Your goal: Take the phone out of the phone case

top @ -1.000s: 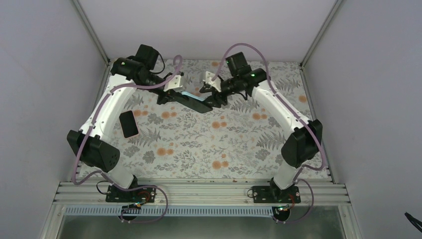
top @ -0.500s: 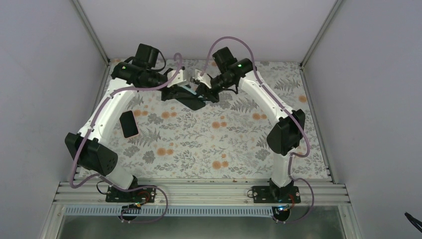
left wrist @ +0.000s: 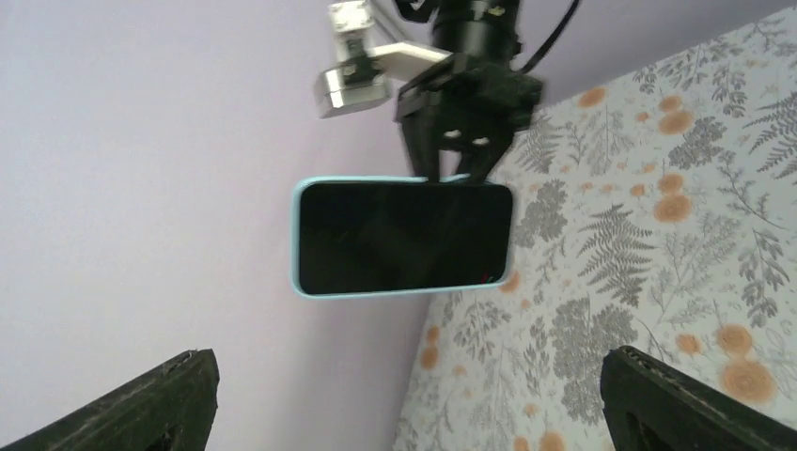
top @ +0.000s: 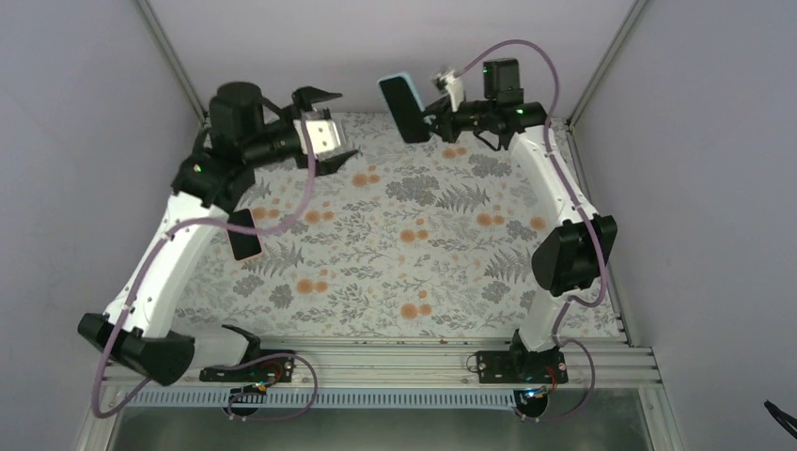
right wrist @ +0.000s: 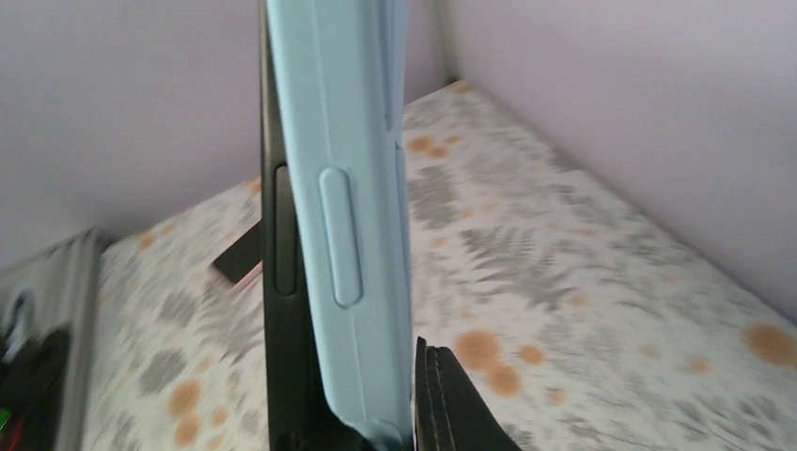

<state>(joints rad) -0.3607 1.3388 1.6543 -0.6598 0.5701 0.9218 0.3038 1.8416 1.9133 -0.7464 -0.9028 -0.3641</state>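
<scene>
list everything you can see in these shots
phone in case: 1, black screen in a light blue case, held in the air near the back wall
loose phone: 1, black, looks like a phone, lying flat on the left side of the table
table cloth: 1, pale with grey ferns and orange flowers, covering the table
walls: pale lilac, at the back and on both sides
rail: 1, silver metal, along the near edge under the arm bases
left hand: 1, black, open and empty, raised over the far left corner
right hand: 1, black, shut on one edge of the phone in case
</scene>
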